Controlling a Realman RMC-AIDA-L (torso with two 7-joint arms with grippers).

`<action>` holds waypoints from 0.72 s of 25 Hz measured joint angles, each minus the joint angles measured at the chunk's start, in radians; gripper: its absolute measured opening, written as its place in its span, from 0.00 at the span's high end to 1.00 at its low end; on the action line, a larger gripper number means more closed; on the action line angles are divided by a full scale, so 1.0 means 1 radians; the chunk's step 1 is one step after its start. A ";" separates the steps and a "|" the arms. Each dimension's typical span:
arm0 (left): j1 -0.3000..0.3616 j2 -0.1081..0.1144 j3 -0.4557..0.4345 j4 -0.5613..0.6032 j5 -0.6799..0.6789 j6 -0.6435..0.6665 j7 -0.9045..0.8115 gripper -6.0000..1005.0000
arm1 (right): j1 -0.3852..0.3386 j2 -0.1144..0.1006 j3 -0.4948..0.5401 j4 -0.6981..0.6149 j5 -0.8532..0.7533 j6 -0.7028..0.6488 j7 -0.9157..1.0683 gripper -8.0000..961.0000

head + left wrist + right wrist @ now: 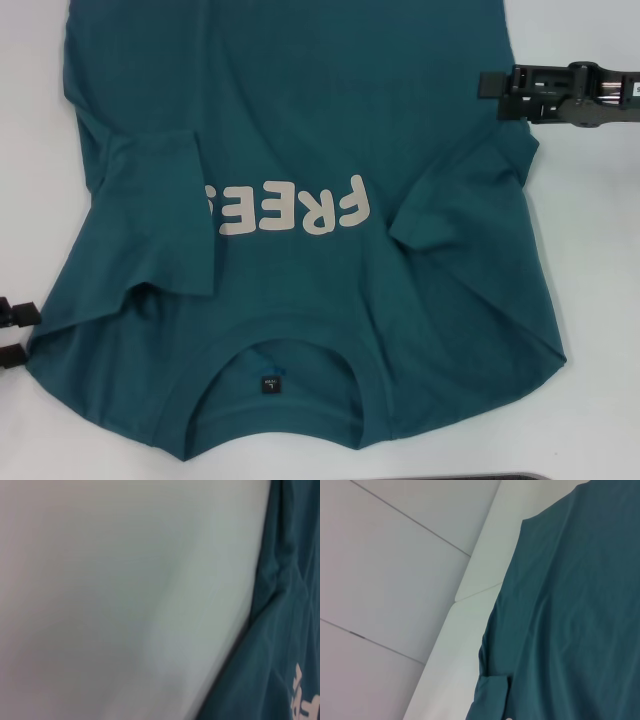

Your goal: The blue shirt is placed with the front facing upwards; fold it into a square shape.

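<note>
Shirt (290,130) spread front-up on the white table (600,300), collar (285,365) nearest the robot, both sleeves already folded in over the chest, left one covering part of the lettering (290,210). Right gripper (490,85) at the shirt's right edge, beyond the folded sleeve; open or closed, cannot tell. Left gripper (15,335) low beside the shirt's left shoulder; fingers apart, holding nothing. Likely trouble: folded sleeves slipping open if an edge drags; uneven pulls skewing the square. Nothing else around the shirt but bare table and the edge of something dark on the robot's side.
</note>
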 joint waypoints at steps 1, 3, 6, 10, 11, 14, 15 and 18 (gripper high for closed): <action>0.001 0.000 0.001 -0.002 0.000 0.007 0.004 0.34 | 0.000 0.000 0.000 0.000 0.000 0.000 0.000 0.03; 0.003 0.000 -0.001 -0.004 -0.001 0.020 0.006 0.34 | 0.000 0.000 0.000 0.000 0.000 -0.001 0.000 0.03; 0.004 0.000 -0.010 -0.002 -0.017 0.058 0.011 0.34 | -0.001 -0.001 0.000 0.000 0.000 -0.001 0.000 0.03; -0.010 -0.010 -0.016 -0.003 -0.025 0.104 0.020 0.34 | -0.002 -0.001 0.000 0.000 0.000 -0.001 0.000 0.03; -0.015 -0.013 -0.016 -0.004 -0.025 0.114 0.024 0.34 | -0.002 -0.001 0.000 0.000 0.000 -0.001 0.000 0.03; -0.020 -0.017 -0.024 -0.018 -0.026 0.117 0.027 0.34 | -0.002 0.000 0.000 0.000 0.000 -0.001 0.000 0.03; -0.017 -0.016 -0.032 -0.025 -0.026 0.109 0.026 0.34 | -0.002 0.000 0.000 0.000 0.000 -0.001 0.000 0.03; -0.004 -0.011 -0.085 -0.046 -0.020 0.081 0.026 0.34 | -0.005 0.001 0.000 0.000 0.000 -0.001 0.000 0.03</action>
